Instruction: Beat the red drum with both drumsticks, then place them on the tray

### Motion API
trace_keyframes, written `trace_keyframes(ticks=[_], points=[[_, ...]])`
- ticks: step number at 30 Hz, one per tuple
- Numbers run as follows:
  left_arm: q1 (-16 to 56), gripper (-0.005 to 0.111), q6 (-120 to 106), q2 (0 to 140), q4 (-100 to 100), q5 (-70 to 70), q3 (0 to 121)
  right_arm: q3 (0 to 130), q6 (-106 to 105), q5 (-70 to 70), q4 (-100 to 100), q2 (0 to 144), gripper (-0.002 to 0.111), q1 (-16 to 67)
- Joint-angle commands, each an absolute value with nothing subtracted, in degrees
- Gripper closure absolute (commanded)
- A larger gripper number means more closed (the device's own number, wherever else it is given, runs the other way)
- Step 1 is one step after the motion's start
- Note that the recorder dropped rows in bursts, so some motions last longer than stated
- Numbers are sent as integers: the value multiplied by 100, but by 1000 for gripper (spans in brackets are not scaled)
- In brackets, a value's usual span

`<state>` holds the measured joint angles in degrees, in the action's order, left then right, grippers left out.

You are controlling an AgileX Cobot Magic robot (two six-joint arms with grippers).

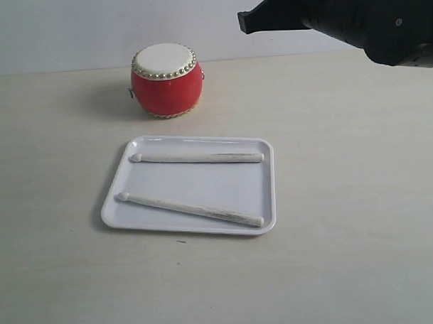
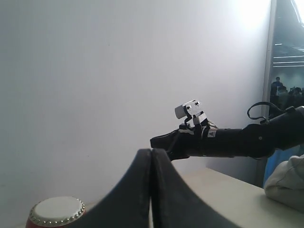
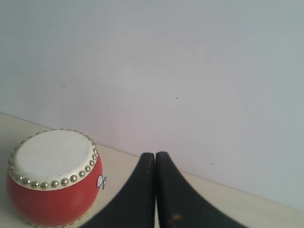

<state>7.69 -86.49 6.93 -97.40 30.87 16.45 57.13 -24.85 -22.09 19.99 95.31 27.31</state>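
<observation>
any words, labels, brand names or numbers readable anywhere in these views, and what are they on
No text can be read in any view.
right arm: small pale label near the wrist, too small to read.
red drum, tray, drumsticks: no print showing.

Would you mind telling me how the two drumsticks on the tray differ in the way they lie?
The far drumstick lies almost parallel to the long rim of the tray; the near drumstick runs slanted. The far drumstick is closer to the red drum, the near drumstick to the tray's front rim. Both are pale wood, flat in the tray, rounded tips toward the exterior view's left.
</observation>
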Motion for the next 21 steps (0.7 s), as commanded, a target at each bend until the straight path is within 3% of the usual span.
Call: trace_keyframes(ticks=[1, 8, 16, 21], points=[[800, 107, -8605, 659, -9787, 2955, 1625, 5690, -2495, -2283, 1999, 9530, 108, 2701], [800, 107, -7918, 729, -8832, 2543, 1625, 5690, -2495, -2283, 1999, 9530, 108, 2701], [800, 107, -1520, 729, -2310, 1472, 1625, 5690, -2495, -2283, 1999, 9530, 108, 2701], [800, 107, 724, 729, 682, 1429, 1366, 5690, -2495, -2283, 1999, 9530, 108, 2701]])
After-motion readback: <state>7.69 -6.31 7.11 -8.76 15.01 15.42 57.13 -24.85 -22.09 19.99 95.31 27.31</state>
